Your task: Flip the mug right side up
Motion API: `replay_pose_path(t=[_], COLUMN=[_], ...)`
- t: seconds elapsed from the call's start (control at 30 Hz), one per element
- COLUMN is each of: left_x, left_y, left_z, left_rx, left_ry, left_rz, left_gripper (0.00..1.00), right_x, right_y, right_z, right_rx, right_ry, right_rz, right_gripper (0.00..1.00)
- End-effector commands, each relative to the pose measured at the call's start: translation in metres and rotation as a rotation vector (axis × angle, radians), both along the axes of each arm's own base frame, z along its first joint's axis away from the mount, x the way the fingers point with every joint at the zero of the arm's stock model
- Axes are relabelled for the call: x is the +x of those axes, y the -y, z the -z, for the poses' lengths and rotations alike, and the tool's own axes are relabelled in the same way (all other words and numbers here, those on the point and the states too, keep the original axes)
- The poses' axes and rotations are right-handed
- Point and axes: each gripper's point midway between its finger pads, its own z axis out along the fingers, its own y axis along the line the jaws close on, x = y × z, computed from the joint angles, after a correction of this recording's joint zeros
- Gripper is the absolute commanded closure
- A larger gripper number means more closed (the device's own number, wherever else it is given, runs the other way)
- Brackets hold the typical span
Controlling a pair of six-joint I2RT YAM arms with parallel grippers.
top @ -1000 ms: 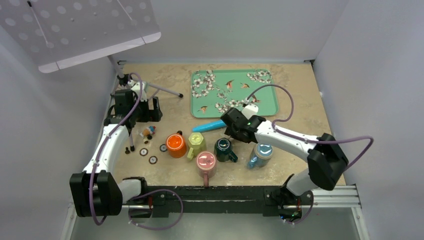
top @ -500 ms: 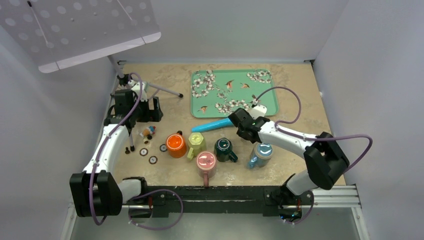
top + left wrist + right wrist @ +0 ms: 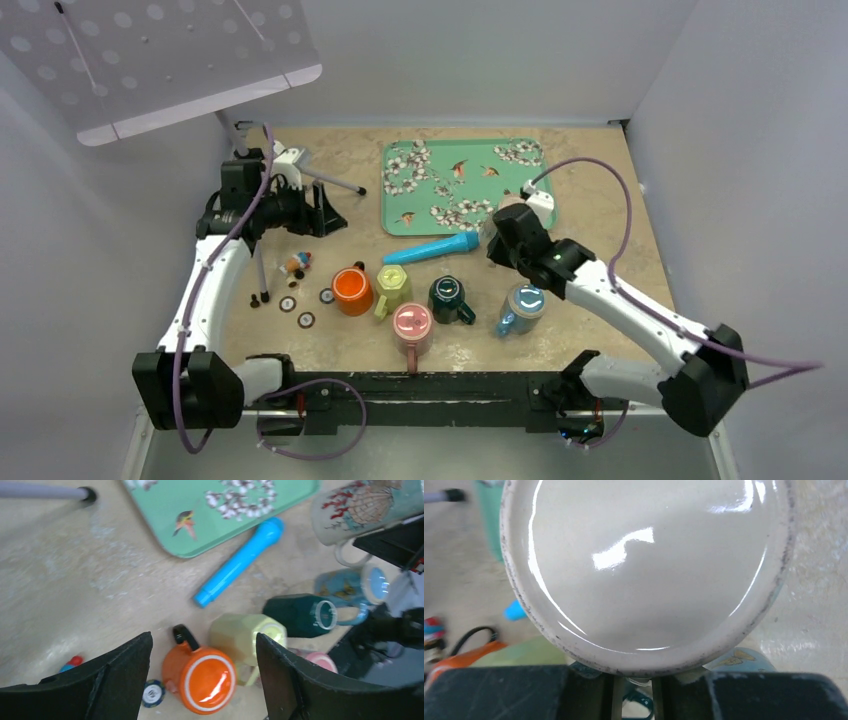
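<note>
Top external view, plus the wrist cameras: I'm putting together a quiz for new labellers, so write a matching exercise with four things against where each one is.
Things:
1. floral tray
2. blue tube
3. pink mug
4. shell-patterned mug

Places:
A. held by the right gripper
B. nearest the arm bases of the four
C. farthest from the arm bases of the four
D. lying just in front of the tray's near edge

Pairs: 1-C, 2-D, 3-B, 4-A

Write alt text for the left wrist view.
The right pincer holds a seashell mug at upper right. An orange mug, yellow-green mug, dark green mug and blue mug sit base-up on the table beside a blue tube and floral tray, framed by the open left pincer.
</note>
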Motion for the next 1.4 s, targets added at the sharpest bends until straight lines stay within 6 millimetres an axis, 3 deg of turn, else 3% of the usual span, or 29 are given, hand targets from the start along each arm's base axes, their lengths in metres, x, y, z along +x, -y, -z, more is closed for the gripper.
replay_pose_path(t=[0.0, 0.23, 0.3, 0.4, 0.5, 0.7, 0.87, 1.03, 1.1, 1.2, 1.3, 1.37], left_x=[-0.029, -0.052, -0.053, -0.049, -0.045, -0.028, -0.027, -0.016, -0.019, -0.03, -0.034, -0.028], left_y=[0.057, 0.109, 0.118, 0.128, 0.136, 0.144, 0.151, 0.156, 0.16, 0.164, 0.166, 0.167], left_z=[-0.069, -0.175, -0.205, -0.228, -0.231, -0.226, -0.253, -0.249, -0.256, -0.271, -0.272, -0.264], left_rx=[-0.261, -0.46, -0.506, -0.574, -0.595, -0.603, -0.672, -0.704, -0.75, -0.809, -0.817, -0.789], left_ry=[-0.01, 0.063, 0.09, 0.07, 0.052, 0.011, 0.034, -0.014, -0.03, -0.03, -0.049, -0.057], left_rz=[0.228, 0.394, 0.413, 0.422, 0.406, 0.356, 0.399, 0.392, 0.418, 0.48, 0.496, 0.472], left_gripper=[0.21, 0.13, 0.1, 0.1, 0.11, 0.15, 0.16, 0.24, 0.36, 0.61, 0.99, 1.0], right_x=[0.019, -0.013, -0.021, -0.033, -0.039, -0.042, -0.042, -0.043, -0.042, -0.035, -0.014, 0.007], right_y=[-0.024, -0.075, -0.086, -0.101, -0.105, -0.121, -0.135, -0.137, -0.14, -0.145, -0.148, -0.143], right_z=[-0.146, -0.284, -0.314, -0.345, -0.368, -0.387, -0.382, -0.383, -0.38, -0.366, -0.334, -0.299], right_rx=[0.169, 0.505, 0.608, 0.744, 0.812, 0.857, 0.892, 0.926, 0.93, 0.916, 0.876, 0.826], right_ry=[0.377, 0.683, 0.758, 0.819, 0.866, 0.902, 0.874, 0.882, 0.872, 0.834, 0.754, 0.66], right_rz=[-0.177, -0.489, -0.549, -0.634, -0.658, -0.729, -0.782, -0.79, -0.797, -0.788, -0.728, -0.633], right_gripper=[1.0, 1.0, 1.0, 1.0, 1.0, 1.0, 1.0, 1.0, 1.0, 1.0, 1.0, 1.0])
